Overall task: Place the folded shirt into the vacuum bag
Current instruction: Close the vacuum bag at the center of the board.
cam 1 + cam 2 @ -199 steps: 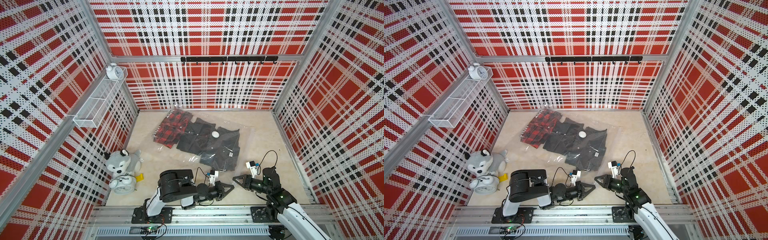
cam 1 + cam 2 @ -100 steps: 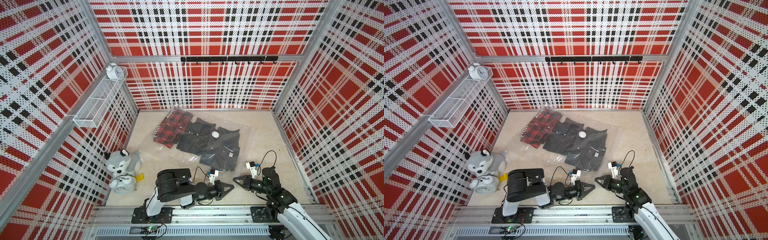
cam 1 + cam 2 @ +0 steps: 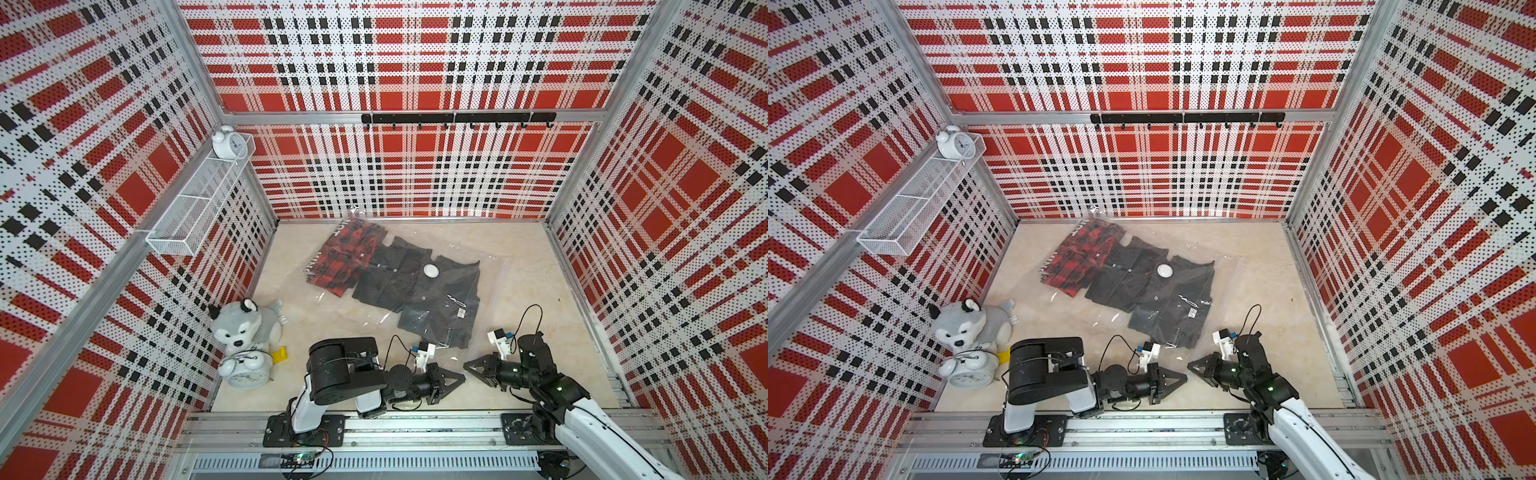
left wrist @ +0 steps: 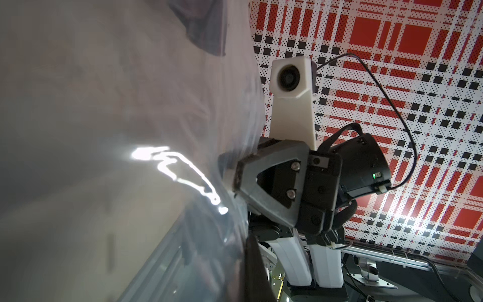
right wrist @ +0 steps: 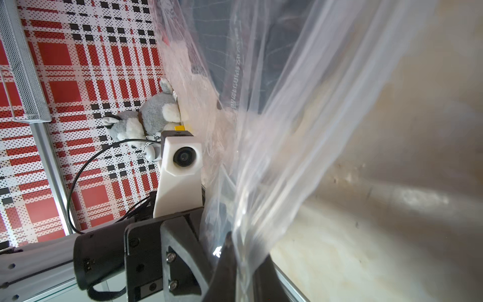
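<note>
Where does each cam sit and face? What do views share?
Top views: high at the front, looking down on the bag; both show left gripper and right gripper nearly tip to tip.
Left wrist: on left arm, faces right gripper along bag film; own finger at edge.
Right wrist: on right arm, faces left gripper, husky behind; own finger at edge.
Shared: bag film in both wrist views.

**Beige marbled tabletop [image 3: 540,266] and what rests on it.**
A clear plastic vacuum bag [image 3: 415,291] lies just beyond the left gripper [image 3: 460,376] and right gripper [image 3: 467,365], its near edge reaching both. Well outward of the left gripper, by the wall, sit a grey-and-white plush husky [image 3: 245,328], a white twin-bell alarm clock [image 3: 248,370] against it, and a small yellow block [image 3: 280,355].
</note>
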Motion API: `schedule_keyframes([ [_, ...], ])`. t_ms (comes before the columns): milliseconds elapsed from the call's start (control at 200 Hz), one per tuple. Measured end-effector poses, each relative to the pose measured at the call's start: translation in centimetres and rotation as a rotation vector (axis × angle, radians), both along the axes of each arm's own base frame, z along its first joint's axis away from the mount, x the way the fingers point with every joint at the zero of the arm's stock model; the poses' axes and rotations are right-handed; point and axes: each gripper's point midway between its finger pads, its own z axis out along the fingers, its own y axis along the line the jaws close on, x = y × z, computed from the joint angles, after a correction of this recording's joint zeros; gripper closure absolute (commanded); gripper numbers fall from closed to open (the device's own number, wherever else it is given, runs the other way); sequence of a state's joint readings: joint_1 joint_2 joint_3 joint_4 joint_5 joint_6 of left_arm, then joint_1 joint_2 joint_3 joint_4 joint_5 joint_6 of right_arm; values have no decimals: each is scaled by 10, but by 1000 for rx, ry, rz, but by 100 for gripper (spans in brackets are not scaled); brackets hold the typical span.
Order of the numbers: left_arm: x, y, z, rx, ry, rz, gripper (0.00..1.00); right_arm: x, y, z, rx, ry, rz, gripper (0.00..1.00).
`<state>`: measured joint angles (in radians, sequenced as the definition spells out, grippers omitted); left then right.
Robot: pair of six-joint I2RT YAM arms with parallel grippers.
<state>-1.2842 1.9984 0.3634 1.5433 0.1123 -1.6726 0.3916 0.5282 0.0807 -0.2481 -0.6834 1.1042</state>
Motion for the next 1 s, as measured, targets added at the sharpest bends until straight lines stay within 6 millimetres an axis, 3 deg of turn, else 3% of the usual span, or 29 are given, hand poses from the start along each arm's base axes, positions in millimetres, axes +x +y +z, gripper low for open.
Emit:
schedule_keyframes([
  [556,-5,8,-4,10,3,-10,100,-2,2,3,30,51,-20,100],
  [1002,-11,14,-11,34,10,-23,100,-8,3,-7,4,128,-3,100],
])
